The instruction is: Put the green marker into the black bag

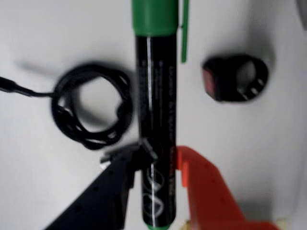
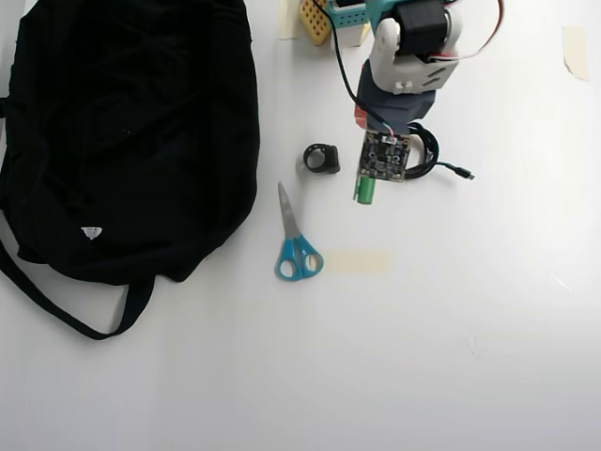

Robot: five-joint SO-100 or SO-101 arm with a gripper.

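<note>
The green marker (image 1: 156, 120) has a black barrel with white markings and a bright green cap. In the wrist view it runs straight up the middle. My gripper (image 1: 160, 153) is shut on its barrel, black finger (image 1: 120, 167) on the left and orange finger (image 1: 196, 167) on the right. In the overhead view only the green cap (image 2: 364, 191) sticks out from under the wrist's camera board (image 2: 385, 158); the fingers are hidden there. The black bag (image 2: 122, 132) lies at the far left of the overhead view, well apart from the marker.
A coiled black cable (image 1: 91, 105) lies left of the marker in the wrist view and also shows in the overhead view (image 2: 429, 155). A small black ring-shaped object (image 1: 235, 79) (image 2: 322, 158) lies on the other side. Blue-handled scissors (image 2: 296, 246) and a tape strip (image 2: 357, 261) lie nearer the front.
</note>
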